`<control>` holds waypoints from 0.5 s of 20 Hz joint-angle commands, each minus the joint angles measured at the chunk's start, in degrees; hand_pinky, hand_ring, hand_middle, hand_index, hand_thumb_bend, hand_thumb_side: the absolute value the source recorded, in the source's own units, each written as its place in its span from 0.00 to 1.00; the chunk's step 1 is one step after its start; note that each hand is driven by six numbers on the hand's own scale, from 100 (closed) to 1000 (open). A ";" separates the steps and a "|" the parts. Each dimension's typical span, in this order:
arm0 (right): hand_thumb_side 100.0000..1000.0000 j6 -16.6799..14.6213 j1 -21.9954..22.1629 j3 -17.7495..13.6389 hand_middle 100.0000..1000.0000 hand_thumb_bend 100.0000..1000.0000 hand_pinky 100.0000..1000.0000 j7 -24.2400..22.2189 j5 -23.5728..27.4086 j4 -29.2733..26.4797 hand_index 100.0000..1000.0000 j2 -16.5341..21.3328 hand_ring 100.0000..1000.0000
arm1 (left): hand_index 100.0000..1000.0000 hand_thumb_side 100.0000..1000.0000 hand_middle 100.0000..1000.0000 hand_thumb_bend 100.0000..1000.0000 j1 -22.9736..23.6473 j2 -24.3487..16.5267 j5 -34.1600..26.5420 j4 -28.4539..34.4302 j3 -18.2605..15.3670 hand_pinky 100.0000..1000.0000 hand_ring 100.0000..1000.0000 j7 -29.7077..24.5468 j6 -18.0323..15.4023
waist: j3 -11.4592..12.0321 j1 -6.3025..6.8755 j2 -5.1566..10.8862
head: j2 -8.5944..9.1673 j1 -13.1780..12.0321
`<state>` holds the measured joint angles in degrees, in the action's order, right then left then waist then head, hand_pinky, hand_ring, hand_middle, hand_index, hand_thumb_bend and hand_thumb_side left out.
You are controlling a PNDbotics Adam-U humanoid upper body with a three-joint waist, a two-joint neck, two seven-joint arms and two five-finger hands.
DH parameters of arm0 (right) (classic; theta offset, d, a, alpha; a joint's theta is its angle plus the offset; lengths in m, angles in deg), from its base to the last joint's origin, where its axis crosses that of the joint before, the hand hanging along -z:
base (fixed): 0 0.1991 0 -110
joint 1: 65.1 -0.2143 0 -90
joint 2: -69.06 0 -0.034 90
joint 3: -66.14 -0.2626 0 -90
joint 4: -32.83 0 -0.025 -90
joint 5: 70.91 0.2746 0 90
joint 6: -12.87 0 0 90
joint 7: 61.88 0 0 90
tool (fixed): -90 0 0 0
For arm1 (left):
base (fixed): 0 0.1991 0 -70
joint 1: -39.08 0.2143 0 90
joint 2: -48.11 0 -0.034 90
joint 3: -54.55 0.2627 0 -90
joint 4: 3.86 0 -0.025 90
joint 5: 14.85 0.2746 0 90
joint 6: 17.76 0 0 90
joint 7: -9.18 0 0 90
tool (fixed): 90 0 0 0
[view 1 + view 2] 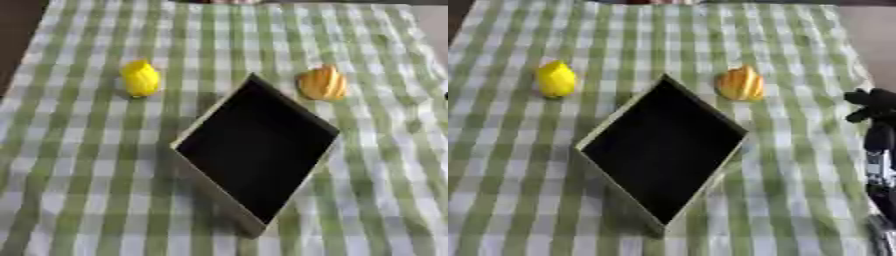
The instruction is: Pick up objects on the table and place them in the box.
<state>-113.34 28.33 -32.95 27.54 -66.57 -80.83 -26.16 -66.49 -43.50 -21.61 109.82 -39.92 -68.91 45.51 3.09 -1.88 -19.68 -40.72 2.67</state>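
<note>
Fingers of the right hand (870, 102) show at the right edge of the right eye view as a dark cluster, raised over the cloth and touching nothing; whether they are curled or relaxed I cannot tell, since only a blurred black shape is visible. Its arm runs down the same edge toward the lower corner. No left hand shows in either view.

Nearest that hand lies the orange object (740, 83), rounded with lighter ribs or segments, resting on the green checked tablecloth (527, 165) just beside the far right wall of the box (591, 140). It looks like a small, light, fairly stiff croissant; its ridges should give some purchase, and a grasp across its middle from above seems the sensible hold, though a round body may roll when nudged.

Further left sits the yellow object (556, 78), smooth and lemon-like, standing apart from the box on its far left side. Its skin looks glossier, so it may slip; taking it around its widest part would suit.

Between them the box lies turned corner-on, dark inside and holding nothing, so both items are yet to be placed.
</note>
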 commanded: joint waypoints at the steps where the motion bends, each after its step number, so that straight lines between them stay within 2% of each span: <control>1: 0.48 -2.35 0.76 -0.41 0.45 0.00 0.90 0.61 -0.97 -0.94 0.78 3.96 0.74 | 0.84 0.58 0.65 0.00 -0.37 -0.92 0.10 0.91 -0.25 0.75 0.60 -0.23 0.00 | -0.04 -0.04 0.97 | 0.07 -0.38; 5: 0.43 -5.39 2.28 -1.22 0.46 0.00 0.89 2.64 -3.08 -0.94 0.79 11.21 0.76 | 0.84 0.58 0.65 0.00 -0.33 -1.17 0.17 0.91 -0.23 0.75 0.59 -0.27 0.05 | -0.07 -0.33 0.90 | 0.10 -0.58; 6: 0.53 -5.70 2.66 -1.56 0.45 0.00 0.89 3.33 -4.06 -0.94 0.80 13.59 0.76 | 0.84 0.58 0.65 0.00 -0.29 -1.24 0.20 0.91 -0.21 0.75 0.59 -0.29 0.08 | -0.09 -0.39 0.88 | 0.13 -0.56; 7: 0.41 -5.67 3.03 -1.84 0.46 0.00 0.89 3.97 -5.18 -0.94 0.80 16.08 0.76 | 0.84 0.57 0.65 0.00 -0.28 -1.34 0.24 0.91 -0.20 0.75 0.59 -0.32 0.08 | -0.11 -0.47 0.88 | 0.13 -0.51; 10: 0.39 -3.79 3.70 -2.76 0.47 0.00 0.88 6.21 -8.00 -0.94 0.81 24.01 0.77 | 0.84 0.57 0.65 0.00 -0.25 -1.61 0.29 0.91 -0.21 0.75 0.59 -0.30 0.07 | -0.18 -0.66 0.90 | 0.19 -0.37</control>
<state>-117.51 32.01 -34.70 32.79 -73.19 -80.83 -6.77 -66.48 -43.57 -21.54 109.82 -39.91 -69.11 45.59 3.00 -2.64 -19.69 -40.74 2.26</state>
